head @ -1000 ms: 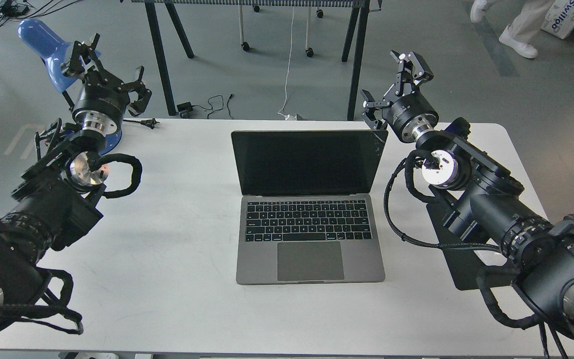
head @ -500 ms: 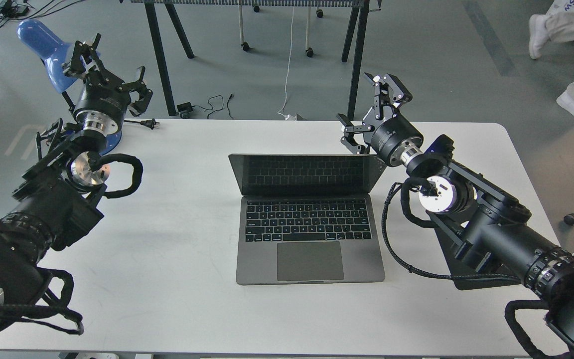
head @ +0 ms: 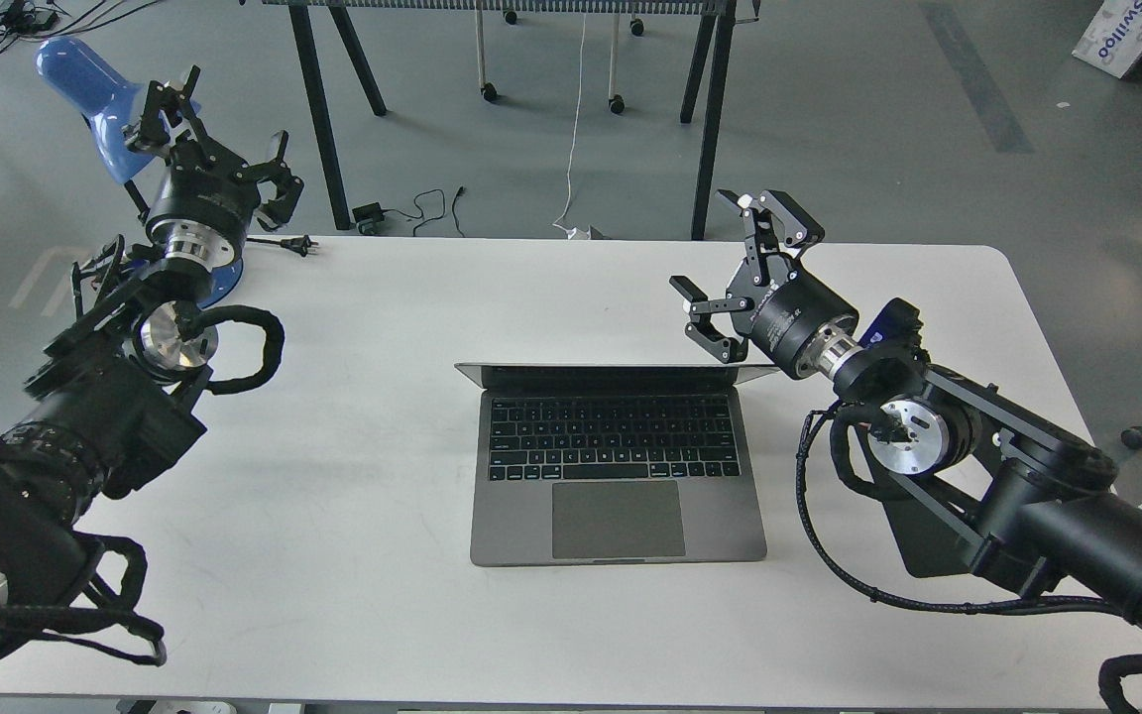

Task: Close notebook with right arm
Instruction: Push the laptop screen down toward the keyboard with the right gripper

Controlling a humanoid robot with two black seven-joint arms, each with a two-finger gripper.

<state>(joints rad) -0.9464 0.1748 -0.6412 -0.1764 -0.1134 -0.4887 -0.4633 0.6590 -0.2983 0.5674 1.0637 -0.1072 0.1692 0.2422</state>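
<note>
The notebook (head: 618,466) lies at the middle of the table (head: 333,595), its lid about upright; the right gripper (head: 735,273), fingers spread and holding nothing, should press the lid's right corner down slowly, without sliding off.

Robotics lab or workshop: white worktable (head: 353,555) on a bare grey concrete floor (head: 928,119); beyond the table, a black-legged bench (head: 710,119), loose cables (head: 422,208) and a cardboard box (head: 1121,35).
</note>
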